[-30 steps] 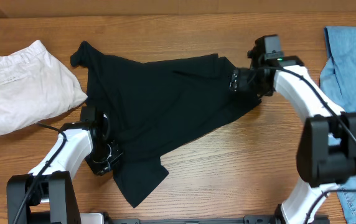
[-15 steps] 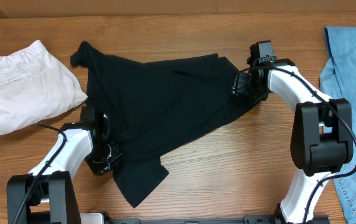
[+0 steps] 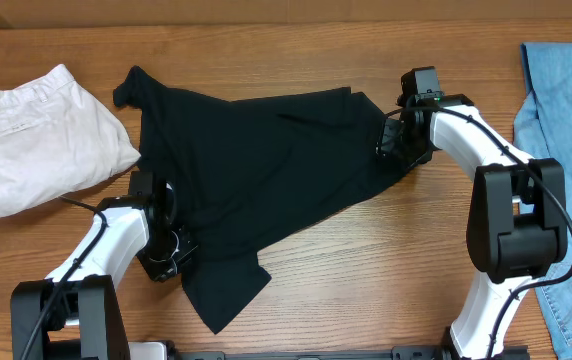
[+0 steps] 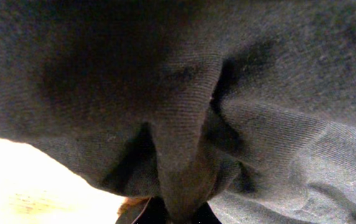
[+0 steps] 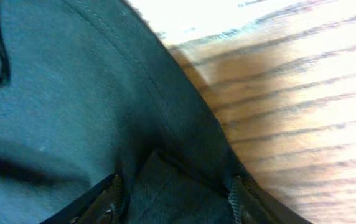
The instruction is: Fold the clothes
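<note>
The black shirt [image 3: 256, 170] lies spread and rumpled across the middle of the table. My left gripper [image 3: 178, 252] is at its lower left edge, shut on a bunched fold of the cloth, which fills the left wrist view [image 4: 240, 74]. My right gripper [image 3: 388, 142] is at the shirt's right edge. In the right wrist view its fingers [image 5: 109, 196] stand partly open, with the shirt's hemmed edge [image 5: 72, 93] lying between them. The white trousers [image 3: 41, 140] lie folded at the far left. The light blue jeans [image 3: 566, 130] lie along the right edge.
Bare wooden table [image 3: 366, 270] shows in front of the shirt and between the shirt and the jeans. A lower corner of the shirt [image 3: 226, 295] points toward the front edge.
The right arm has swung in, and its gripper has shifted slightly toward the shirt's right edge. The left arm and the garments have not moved.
</note>
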Available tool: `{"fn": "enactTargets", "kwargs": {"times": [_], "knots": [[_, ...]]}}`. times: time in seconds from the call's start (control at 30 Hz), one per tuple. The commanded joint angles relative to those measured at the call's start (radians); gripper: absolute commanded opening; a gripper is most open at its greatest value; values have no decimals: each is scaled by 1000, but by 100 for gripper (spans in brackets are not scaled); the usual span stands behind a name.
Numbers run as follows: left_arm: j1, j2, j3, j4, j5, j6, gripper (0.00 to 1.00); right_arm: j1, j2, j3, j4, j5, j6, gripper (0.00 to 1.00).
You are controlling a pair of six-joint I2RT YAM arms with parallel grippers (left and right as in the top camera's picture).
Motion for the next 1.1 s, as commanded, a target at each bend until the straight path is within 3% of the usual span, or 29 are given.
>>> {"fn": "enactTargets", "kwargs": {"times": [0.0, 0.73, 0.9, 1.07], "knots": [[6, 17, -20, 32, -59, 17, 4, -3, -80, 6, -11, 26, 5, 60], [6, 17, -20, 30, -59, 20, 4, 6, -35, 5, -25, -24, 28, 59], [6, 17, -20, 31, -59, 20, 5, 6, -35, 5, -13, -24, 28, 50], [6, 17, -20, 31, -59, 20, 4, 7, -34, 5, -14, -24, 28, 50]]}}
